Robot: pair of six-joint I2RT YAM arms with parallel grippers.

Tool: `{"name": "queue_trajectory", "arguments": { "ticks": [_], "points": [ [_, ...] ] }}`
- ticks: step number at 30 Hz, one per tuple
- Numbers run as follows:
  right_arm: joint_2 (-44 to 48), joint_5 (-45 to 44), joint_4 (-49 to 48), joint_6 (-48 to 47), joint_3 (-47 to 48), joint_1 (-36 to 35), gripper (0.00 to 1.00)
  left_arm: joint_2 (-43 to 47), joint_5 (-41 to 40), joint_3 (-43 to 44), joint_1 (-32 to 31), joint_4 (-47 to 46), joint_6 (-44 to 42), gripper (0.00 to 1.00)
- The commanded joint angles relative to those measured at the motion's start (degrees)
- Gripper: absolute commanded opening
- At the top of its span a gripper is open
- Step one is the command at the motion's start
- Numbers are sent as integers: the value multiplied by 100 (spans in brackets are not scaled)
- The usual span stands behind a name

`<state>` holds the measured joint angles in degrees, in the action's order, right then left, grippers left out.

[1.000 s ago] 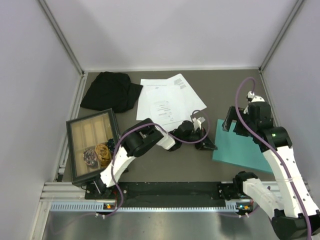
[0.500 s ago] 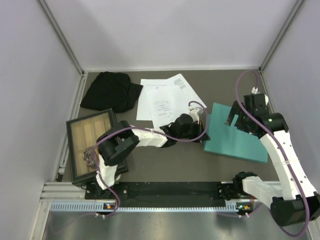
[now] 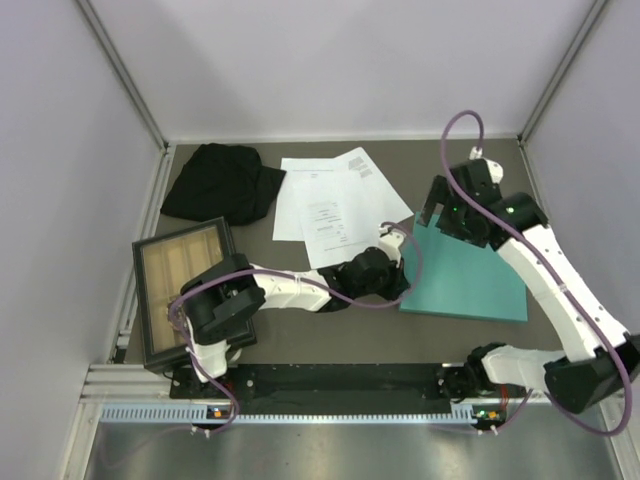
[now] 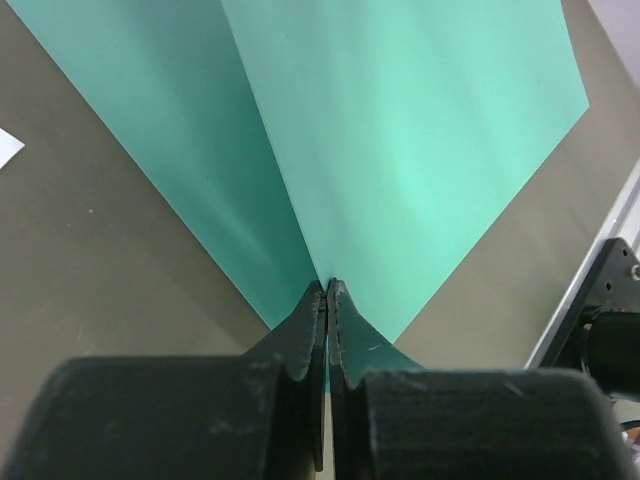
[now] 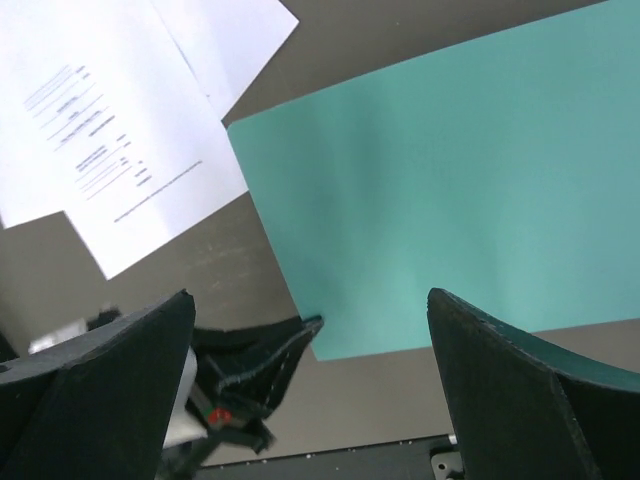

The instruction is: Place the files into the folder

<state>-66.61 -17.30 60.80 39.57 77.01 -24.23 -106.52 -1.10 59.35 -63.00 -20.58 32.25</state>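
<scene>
Pressed together, my left gripper [image 4: 327, 288] pinches the near-left corner of the teal folder [image 3: 470, 275]; in the left wrist view the two black fingers meet with the card's edge caught between their tips. From that point a straight line runs up the teal sheet towards the top of the frame, darker to its left and brighter to its right. I cannot tell whether that is the cover lifting or only shading.

Right gripper [image 5: 308, 300] is spread wide, its fingers [image 5: 110, 380] far apart at the lower corners of the right wrist view and closed on nothing. In the overhead view it hangs above the folder's upper-left corner, right of centre in the frame.

The folder lies on the dark table [image 3: 300, 330], right of centre. The files [image 3: 330, 205] are fanned in a loose overlapping pile at upper centre, just left of the folder, printed sides up. None of them is in the folder. One sheet's corner meets the folder's left edge.

A crumpled black cloth [image 3: 222, 182] sits at upper left. Below it, at the left, lies a dark-framed wooden tray [image 3: 141, 300].
</scene>
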Motion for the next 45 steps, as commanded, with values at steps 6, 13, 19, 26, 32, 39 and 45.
{"name": "queue_trajectory", "arguments": {
  "ticks": [6,13,19,26,32,39,45],
  "points": [
    [-967,-406,-41,235,472,-258,93,623,-777,-205,-388,10,-799,0],
    [-1231,-511,-33,288,402,-425,86,597,-1015,-152,-546,177,-1010,0],
    [-1311,-634,12,297,165,-521,82,624,-1348,41,-713,458,-1194,0],
    [-1433,-608,-428,218,-318,-565,75,632,-1480,103,-836,599,-1212,0],
    [-1566,-986,-454,227,-274,-855,18,799,-1524,103,-907,686,-1116,0],
    [-1057,-1100,-1113,-432,-749,-943,0,1562,-1499,33,-907,1609,-466,38],
    [75,-618,-1649,-1074,-1416,-943,0,3144,-1410,-766,-758,1785,263,63]
  ]
}}
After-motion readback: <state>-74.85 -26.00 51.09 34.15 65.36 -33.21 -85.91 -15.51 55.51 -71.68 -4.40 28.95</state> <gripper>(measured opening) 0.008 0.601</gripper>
